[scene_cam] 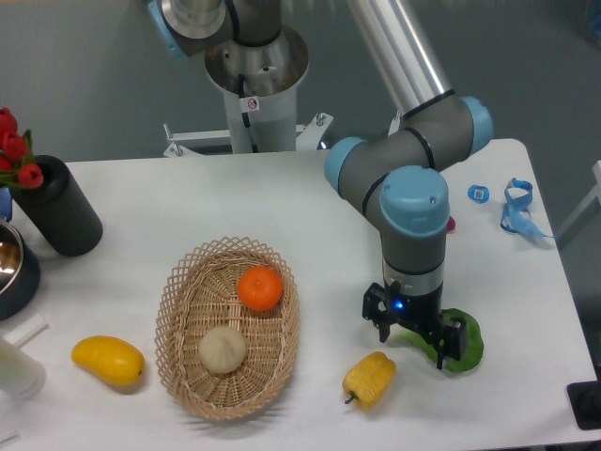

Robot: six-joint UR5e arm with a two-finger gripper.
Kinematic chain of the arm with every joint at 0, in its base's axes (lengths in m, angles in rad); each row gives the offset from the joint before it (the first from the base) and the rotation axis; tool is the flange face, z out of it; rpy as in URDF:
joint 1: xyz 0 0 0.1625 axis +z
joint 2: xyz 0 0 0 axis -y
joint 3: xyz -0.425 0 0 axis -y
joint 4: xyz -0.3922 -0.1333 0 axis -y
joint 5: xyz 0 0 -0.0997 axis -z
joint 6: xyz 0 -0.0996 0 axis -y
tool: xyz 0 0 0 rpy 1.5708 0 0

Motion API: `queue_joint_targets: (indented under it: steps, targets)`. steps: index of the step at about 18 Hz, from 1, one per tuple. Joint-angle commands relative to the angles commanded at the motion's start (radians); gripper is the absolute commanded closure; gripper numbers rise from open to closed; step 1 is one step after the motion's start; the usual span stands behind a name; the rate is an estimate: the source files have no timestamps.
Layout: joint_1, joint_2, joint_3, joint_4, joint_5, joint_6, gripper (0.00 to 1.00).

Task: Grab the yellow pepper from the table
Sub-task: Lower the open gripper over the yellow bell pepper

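Just below and to the left of your gripper (413,338), the yellow pepper (370,379) lay untouched on the table (310,202). Your fingers stood wide apart and empty, poised low over the green vegetable (467,338) rather than the pepper. By these signs, the approach, grasp and lift all remained.

Wicker basket (178,310) holding orange (260,287), beige bun (223,349); mango (108,361) left; black vase (58,221), tulips (14,148).
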Motion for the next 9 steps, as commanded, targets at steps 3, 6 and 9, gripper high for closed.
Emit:
queue_joint_targets:
  steps: [3, 6, 9]
  targets:
    - [-0.011, -0.031, 0.011, 0.002, -0.003, 0.002, 0.00]
    - [-0.012, -0.051, 0.014, 0.002, -0.041, 0.003, 0.00]
    - [-0.012, -0.057, 0.014, 0.002, -0.043, 0.006, 0.00]
